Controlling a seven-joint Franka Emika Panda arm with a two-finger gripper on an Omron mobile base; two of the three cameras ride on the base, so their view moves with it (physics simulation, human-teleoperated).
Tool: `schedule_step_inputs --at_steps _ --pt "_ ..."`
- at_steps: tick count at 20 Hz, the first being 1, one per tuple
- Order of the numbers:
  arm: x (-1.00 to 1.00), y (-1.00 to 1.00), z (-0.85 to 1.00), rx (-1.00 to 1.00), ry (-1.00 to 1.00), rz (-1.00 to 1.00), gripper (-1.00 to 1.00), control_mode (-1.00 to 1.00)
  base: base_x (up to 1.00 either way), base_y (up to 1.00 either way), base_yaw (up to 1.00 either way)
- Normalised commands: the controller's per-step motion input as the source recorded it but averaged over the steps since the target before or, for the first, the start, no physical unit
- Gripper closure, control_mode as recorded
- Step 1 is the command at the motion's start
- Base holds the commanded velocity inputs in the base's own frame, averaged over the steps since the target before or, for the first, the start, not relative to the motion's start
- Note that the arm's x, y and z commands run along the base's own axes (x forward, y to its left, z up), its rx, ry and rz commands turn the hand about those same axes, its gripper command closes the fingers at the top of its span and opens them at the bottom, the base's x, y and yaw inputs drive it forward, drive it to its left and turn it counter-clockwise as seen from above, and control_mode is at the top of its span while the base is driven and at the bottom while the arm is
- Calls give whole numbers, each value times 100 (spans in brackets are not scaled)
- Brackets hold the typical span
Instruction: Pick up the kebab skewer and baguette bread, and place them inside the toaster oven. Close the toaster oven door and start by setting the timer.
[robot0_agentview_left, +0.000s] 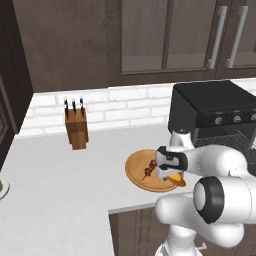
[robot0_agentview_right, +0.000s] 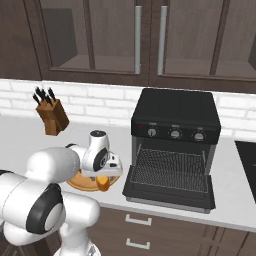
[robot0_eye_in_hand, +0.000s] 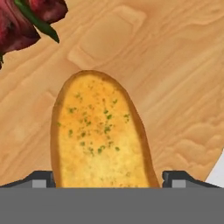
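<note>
Baguette (robot0_agentview_left: 176, 178) lies on the near right part of a round wooden board (robot0_agentview_left: 137, 170) on the grey counter (robot0_agentview_left: 60, 180) in the left base view, mostly hidden under the gripper (robot0_agentview_left: 167, 176), which hangs right over it. Only its orange near end shows, pointing toward the counter's near edge. Skewer (robot0_agentview_left: 149, 169) lies just left of it on the same board, its long axis running near to far, slightly slanted. The oven (robot0_agentview_left: 215, 107) stands to the right, behind the arm, and a knife block (robot0_agentview_left: 76, 127) stands far left by the brick wall.

From the right base view, the oven (robot0_agentview_right: 175, 125) has its door (robot0_agentview_right: 167, 192) dropped flat toward the near edge, the wire rack bare inside. The board (robot0_agentview_right: 82, 182) sits just left of the door, with the gripper (robot0_agentview_right: 106, 176) down on it and the baguette's (robot0_agentview_right: 103, 184) orange end poking out below the hand.

Through the hand view, the baguette (robot0_eye_in_hand: 100, 135) runs lengthwise up from the bottom edge, its rounded tip pointing away from the hand. The two fingertips (robot0_eye_in_hand: 41, 179) stand wide apart, one on each side of the loaf, flanking its sides; whether they touch it I cannot tell. The skewer's (robot0_eye_in_hand: 22, 19) red meat shows in the top left corner, apart from the loaf, on the board (robot0_eye_in_hand: 175, 87).
</note>
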Motion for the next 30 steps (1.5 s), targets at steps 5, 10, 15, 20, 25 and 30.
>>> schedule_step_inputs --at_steps 5,10,15,20,25,30 --pt "0 0 -25 0 0 0 100 -100 0 0 0" --pt "0 0 -16 0 0 0 100 -100 0 0 0" --pt "0 0 0 0 0 0 100 -100 0 0 0" --pt "0 0 36 0 0 -2 100 -100 0 0 0" --pt "-12 0 96 0 0 -8 100 -100 0 0 0" --pt "-70 -6 59 0 0 -25 100 -100 0 0 0"
